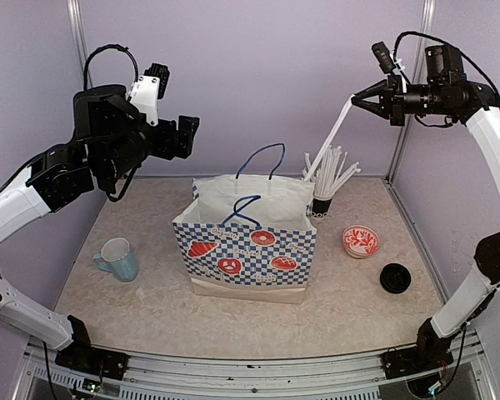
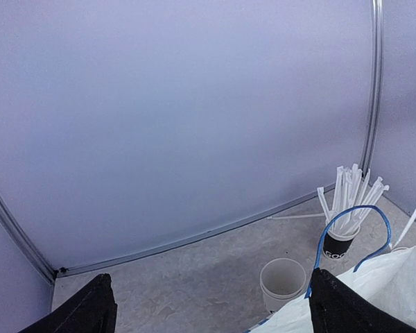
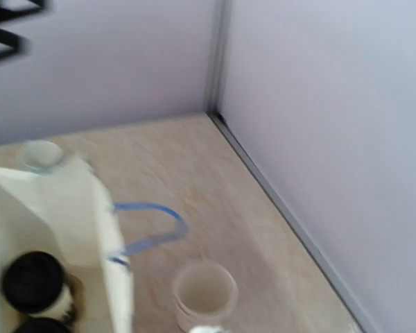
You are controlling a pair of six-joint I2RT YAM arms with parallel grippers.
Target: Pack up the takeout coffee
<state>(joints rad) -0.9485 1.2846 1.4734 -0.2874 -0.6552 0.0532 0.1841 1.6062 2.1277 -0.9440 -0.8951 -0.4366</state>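
Up at two o'clock, high over the desk (image 1: 358,321), the right pincer (image 1: 355,100) is pinched together on a white straw (image 1: 333,137). The straw slants down toward the straw cup (image 1: 322,204) standing just beside the bag (image 1: 250,250). Over at ten o'clock the left pincer (image 1: 187,134) hangs in the air, jaws wide apart, nothing between them. And the coffee: two black-lidded cups (image 3: 33,281) sit inside the bag, blurred in the right wrist view. One unlidded paper cup (image 2: 283,281) stands on the desk just behind the bag, at its twelve o'clock. Loose black lid (image 1: 395,277) at four o'clock, blue mug (image 1: 119,258) at eight.
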